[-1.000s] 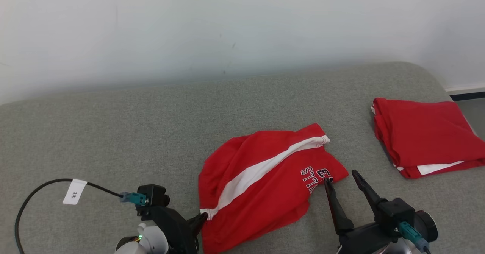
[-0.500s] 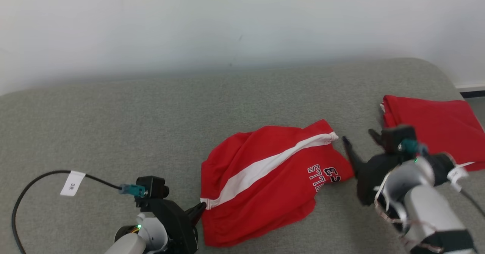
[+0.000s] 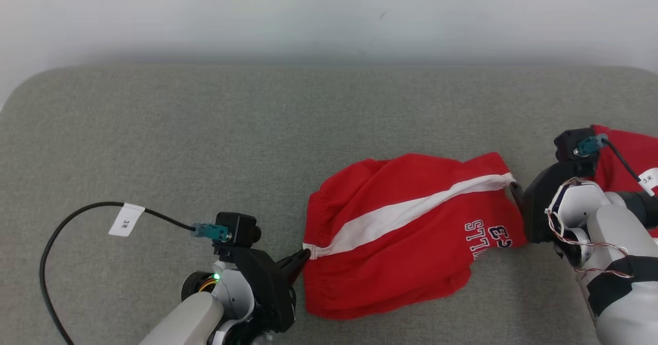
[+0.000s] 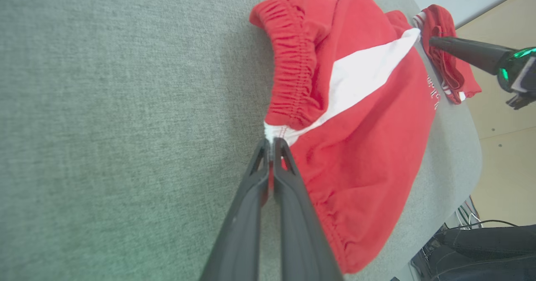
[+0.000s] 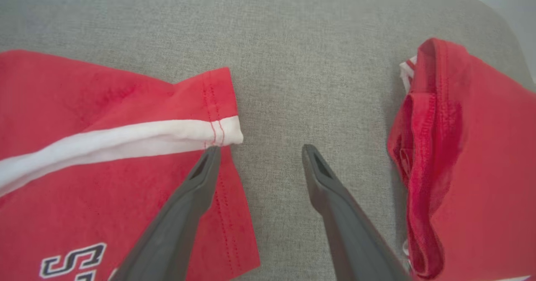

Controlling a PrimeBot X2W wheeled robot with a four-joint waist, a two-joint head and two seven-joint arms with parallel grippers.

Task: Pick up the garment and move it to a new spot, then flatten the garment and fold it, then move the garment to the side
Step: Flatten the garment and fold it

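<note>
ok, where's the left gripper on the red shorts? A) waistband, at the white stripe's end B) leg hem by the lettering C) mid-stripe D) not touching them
A: the left gripper is shut on the red shorts at the gathered waistband, where the white stripe ends.

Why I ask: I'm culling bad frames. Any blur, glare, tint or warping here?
Head view: even light, no glare, wall hazy. Left wrist view: wide-angle warp, greenish cast on the upholstery, shorts sharp. Right wrist view: stitching crisp, soft shadow beside the folded garment.
</note>
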